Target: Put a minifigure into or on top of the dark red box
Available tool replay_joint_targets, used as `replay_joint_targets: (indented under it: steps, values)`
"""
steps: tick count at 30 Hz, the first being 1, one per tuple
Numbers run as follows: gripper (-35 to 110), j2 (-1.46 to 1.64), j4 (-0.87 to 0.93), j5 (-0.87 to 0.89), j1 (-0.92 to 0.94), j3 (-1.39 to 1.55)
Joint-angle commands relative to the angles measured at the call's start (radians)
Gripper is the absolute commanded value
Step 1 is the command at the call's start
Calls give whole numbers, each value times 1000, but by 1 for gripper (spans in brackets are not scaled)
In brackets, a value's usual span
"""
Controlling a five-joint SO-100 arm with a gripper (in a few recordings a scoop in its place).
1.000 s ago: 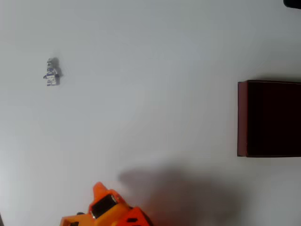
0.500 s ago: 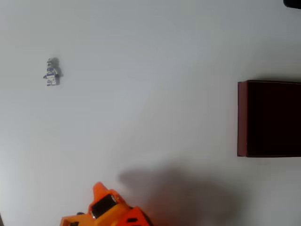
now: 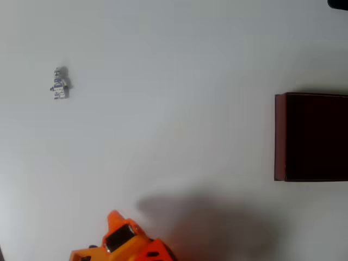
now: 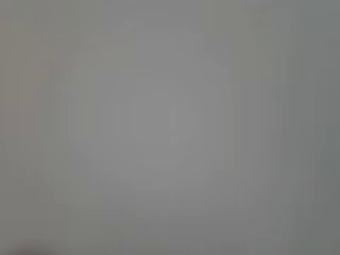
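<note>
The minifigure (image 3: 60, 83), tiny and white with blue-purple marks, lies on the white table at the upper left of the overhead view. The dark red box (image 3: 280, 136) stands at the right edge, its near-black inside open to the camera and partly cut off by the frame. My orange arm enters from the bottom edge, and the gripper (image 3: 114, 218) points up toward the table's middle, far below the minifigure and well left of the box. Its fingers overlap from above, so I cannot make out their state. The wrist view is a blurred, featureless grey.
The white table (image 3: 174, 109) stretches between the minifigure and the box. The arm casts a soft shadow (image 3: 206, 223) to its right. A small dark object (image 3: 340, 3) sits at the top right corner.
</note>
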Motion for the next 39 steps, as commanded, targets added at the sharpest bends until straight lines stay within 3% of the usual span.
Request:
replay_joint_targets:
  steps: [1, 4, 6, 8, 9, 14, 19, 23, 30, 39]
  values:
    - [2, 11, 15, -2, -20, 0]
    - [3, 11, 15, 51, 20, 0]
    - [8, 11, 14, 304, 38, 8]
    - [10, 11, 12, 327, 17, 6]
    - [9, 11, 23, 453, 17, -26]
    - [16, -77, 176, 701, 176, -407]
    - [19, -572, 281, 928, 337, -838]
    - [18, -977, 287, 1223, 282, -1035]
    - [18, -1321, 124, 1730, 141, -1068]
    - [18, -1597, 38, 2042, 71, -1180]
